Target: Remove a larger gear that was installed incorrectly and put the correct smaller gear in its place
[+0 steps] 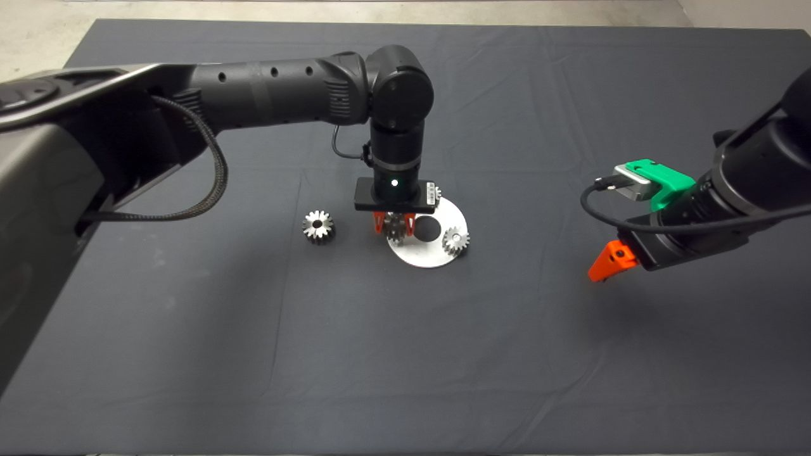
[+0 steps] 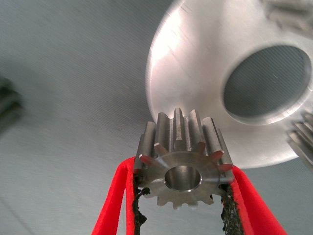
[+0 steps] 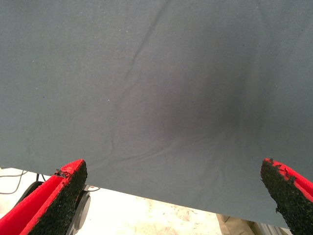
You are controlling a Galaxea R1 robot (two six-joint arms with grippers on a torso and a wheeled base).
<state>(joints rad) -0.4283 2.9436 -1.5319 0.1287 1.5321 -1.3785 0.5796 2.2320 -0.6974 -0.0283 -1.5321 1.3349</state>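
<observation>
My left gripper [image 1: 395, 226] [image 2: 182, 177] is shut on a smaller gear [image 1: 396, 229] [image 2: 182, 161], silver with fine teeth, and holds it over the left edge of a round silver plate [image 1: 423, 256] [image 2: 195, 63]. The plate has a dark round hole [image 1: 429, 228] [image 2: 266, 81]. Another small gear [image 1: 455, 240] [image 2: 304, 142] stands on the plate's right side. A third small gear [image 2: 288, 11] shows at the plate's far edge in the left wrist view. The larger gear [image 1: 317, 226] [image 2: 7, 105], with bolder teeth, lies on the mat left of the plate. My right gripper [image 1: 609, 261] [image 3: 171, 196] is open and empty over the mat's right side.
The dark mat [image 1: 405, 354] is wrinkled in places. The left arm [image 1: 272, 88] reaches across the mat's back half. Pale floor [image 3: 161, 215] shows beyond the mat's edge in the right wrist view.
</observation>
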